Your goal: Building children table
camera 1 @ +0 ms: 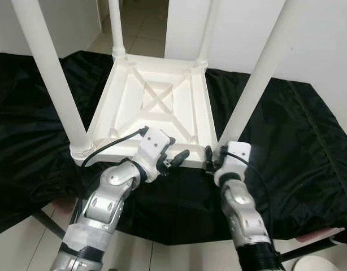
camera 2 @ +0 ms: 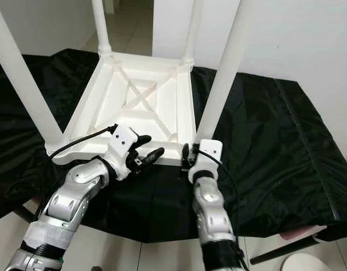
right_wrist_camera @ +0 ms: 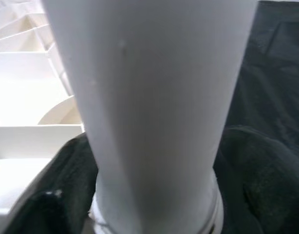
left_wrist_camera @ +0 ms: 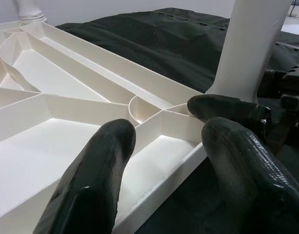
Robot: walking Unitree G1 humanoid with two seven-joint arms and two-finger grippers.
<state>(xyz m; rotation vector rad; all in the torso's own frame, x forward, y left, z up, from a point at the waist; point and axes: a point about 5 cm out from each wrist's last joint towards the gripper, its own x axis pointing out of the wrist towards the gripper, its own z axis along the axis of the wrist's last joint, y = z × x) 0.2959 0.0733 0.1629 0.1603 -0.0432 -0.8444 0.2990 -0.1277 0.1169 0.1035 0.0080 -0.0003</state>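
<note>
A white plastic children's table [camera 1: 156, 101] lies upside down on a black cloth, its legs pointing up. My left gripper [camera 1: 174, 158] is at the table's near rim [left_wrist_camera: 188, 161]. It is open, with one finger over the ribbed underside and the other outside the rim. My right gripper [camera 1: 215, 155] is shut on the base of the near-right leg [camera 1: 258, 79], close to its corner socket. In the right wrist view the leg [right_wrist_camera: 149, 97] stands between the two black fingers [right_wrist_camera: 52, 195]. The near-left leg [camera 1: 49, 73] stands in its corner socket.
The black cloth [camera 1: 298, 141] covers the low surface under the table and hangs over its near edge. The two far legs [camera 1: 116, 28] rise at the back. A white wall [camera 1: 309, 39] is behind on the right, and tiled floor [camera 1: 139, 28] runs away at the back.
</note>
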